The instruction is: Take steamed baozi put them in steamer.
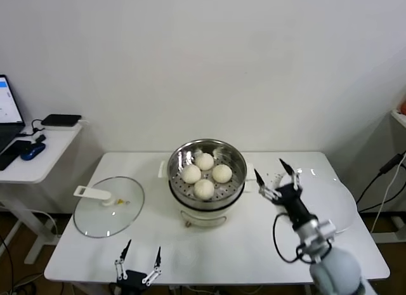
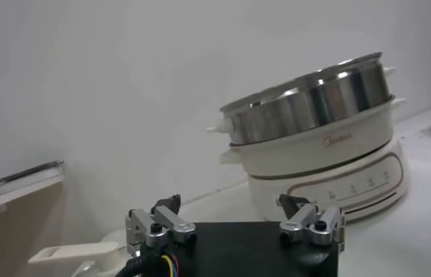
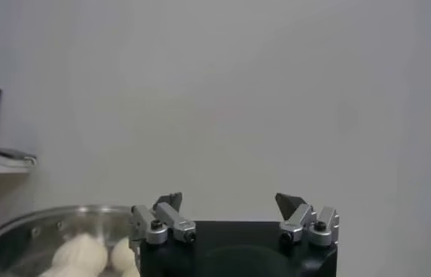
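Several cream-white baozi point(image 1: 204, 174) lie inside the shiny steel steamer point(image 1: 236, 158), which stands on its white base at the table's middle back. The steamer also shows in the left wrist view point(image 2: 313, 101), and two baozi point(image 3: 84, 254) show in the right wrist view. My right gripper point(image 1: 273, 172) is open and empty, raised just right of the steamer. In its own view the right gripper point(image 3: 229, 202) holds nothing. My left gripper point(image 1: 141, 252) is open and empty, low near the table's front edge; it also shows in its own view point(image 2: 230, 203).
A glass lid point(image 1: 109, 206) with a white handle lies on the table left of the steamer. A round white plate point(image 1: 333, 200) sits at the right, behind my right gripper. A side desk point(image 1: 38, 152) with a laptop stands at the far left.
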`<state>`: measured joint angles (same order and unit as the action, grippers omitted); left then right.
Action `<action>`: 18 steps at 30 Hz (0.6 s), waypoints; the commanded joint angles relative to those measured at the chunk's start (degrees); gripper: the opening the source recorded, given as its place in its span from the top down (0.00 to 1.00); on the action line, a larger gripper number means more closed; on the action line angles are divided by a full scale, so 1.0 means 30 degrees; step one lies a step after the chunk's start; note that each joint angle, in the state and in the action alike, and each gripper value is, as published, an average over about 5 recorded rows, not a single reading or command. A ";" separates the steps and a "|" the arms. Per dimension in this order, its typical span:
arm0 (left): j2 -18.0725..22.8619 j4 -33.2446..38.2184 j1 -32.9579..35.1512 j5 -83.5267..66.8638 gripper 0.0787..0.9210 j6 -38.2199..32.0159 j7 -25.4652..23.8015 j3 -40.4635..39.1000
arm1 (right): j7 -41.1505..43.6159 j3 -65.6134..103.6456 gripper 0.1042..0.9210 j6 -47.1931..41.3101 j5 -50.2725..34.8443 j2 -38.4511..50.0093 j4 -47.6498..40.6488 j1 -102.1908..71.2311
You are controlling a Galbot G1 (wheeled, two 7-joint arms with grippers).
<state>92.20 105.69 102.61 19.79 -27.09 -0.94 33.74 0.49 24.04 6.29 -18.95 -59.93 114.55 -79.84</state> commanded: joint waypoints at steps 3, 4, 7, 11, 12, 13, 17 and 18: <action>0.0172 0.0181 0.0155 -0.0458 0.12 -0.0132 0.0026 0.0060 | -0.0559 0.2050 0.12 0.7040 0.1429 -0.4337 -0.0849 -0.7625; 0.0188 0.0198 0.0168 -0.0471 0.12 -0.0121 0.0030 0.0052 | -0.0561 0.1879 0.12 0.7310 0.1296 -0.4192 -0.0934 -0.7827; 0.0262 0.0294 0.0216 -0.0496 0.12 -0.0082 0.0042 -0.0007 | -0.0555 0.1398 0.12 0.8098 0.0945 -0.3824 -0.1190 -0.8286; 0.0363 0.0428 0.0284 -0.0500 0.12 -0.0040 0.0077 -0.0130 | -0.0482 0.0975 0.12 0.8802 0.0873 -0.3735 -0.1559 -0.8608; 0.0379 0.0457 0.0295 -0.0497 0.12 -0.0042 0.0083 -0.0161 | -0.0465 0.0895 0.12 0.8877 0.0906 -0.3746 -0.1626 -0.8646; 0.0392 0.0493 0.0312 -0.0494 0.12 -0.0043 0.0088 -0.0193 | -0.0450 0.0810 0.12 0.8934 0.0940 -0.3758 -0.1687 -0.8679; 0.0433 0.0612 0.0364 -0.0493 0.12 -0.0087 0.0101 -0.0249 | -0.0443 0.0514 0.12 0.9063 0.1076 -0.3799 -0.1784 -0.8742; 0.0440 0.0629 0.0371 -0.0494 0.12 -0.0099 0.0105 -0.0250 | -0.0445 0.0472 0.12 0.9071 0.1109 -0.3813 -0.1786 -0.8744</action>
<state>92.20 107.28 103.63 18.53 -27.32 -0.68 33.10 -0.62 26.50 27.03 -16.45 -69.45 110.60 -101.61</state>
